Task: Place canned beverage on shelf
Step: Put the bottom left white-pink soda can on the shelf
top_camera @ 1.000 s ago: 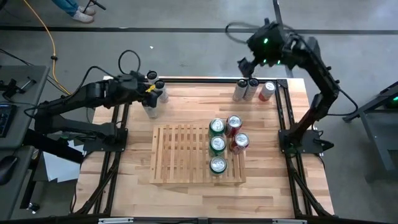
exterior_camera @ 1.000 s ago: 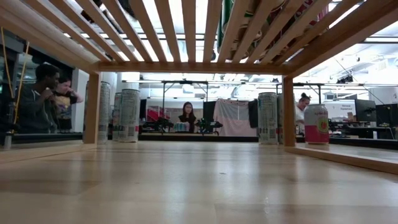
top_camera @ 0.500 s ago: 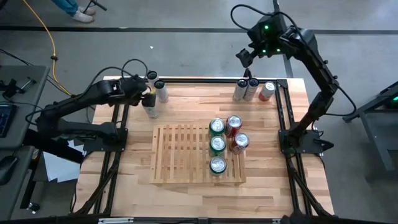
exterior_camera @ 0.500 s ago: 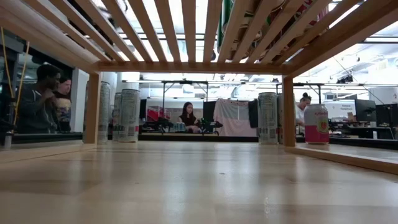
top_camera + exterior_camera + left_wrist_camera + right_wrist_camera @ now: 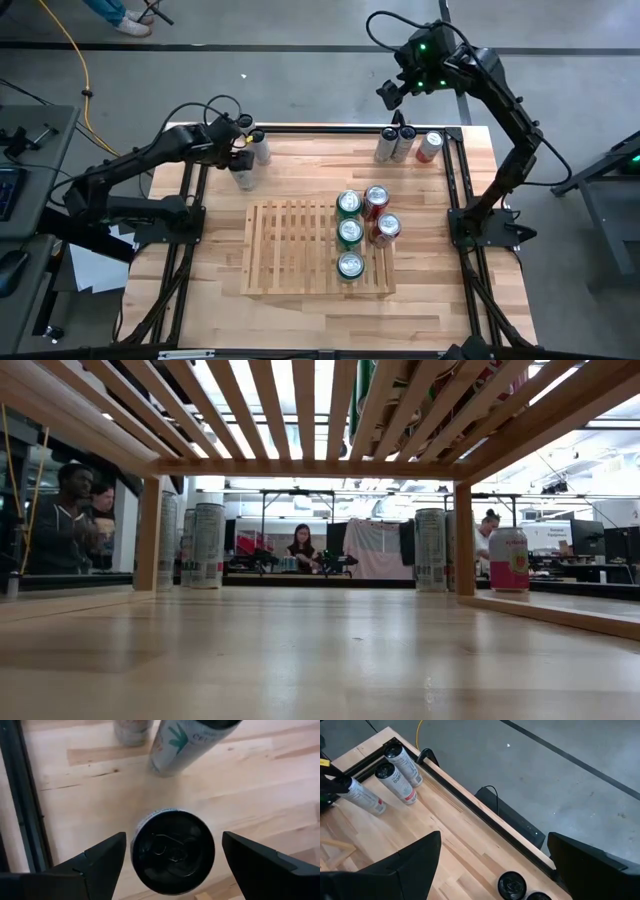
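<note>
Hovering my left claw (image 5: 170, 865), spread wide, straight over a slim can (image 5: 173, 851).
Only the wrist view shows its fingers (image 5: 102, 860) clear of it; my right claw (image 5: 393, 92) waits wide.

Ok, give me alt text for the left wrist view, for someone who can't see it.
The left gripper hangs open directly above an upright black-topped can on the light-wood tabletop, one dark finger on either side, not touching it. Two more cans stand beyond it: a white one with a green leaf mark and another beside it.
</note>
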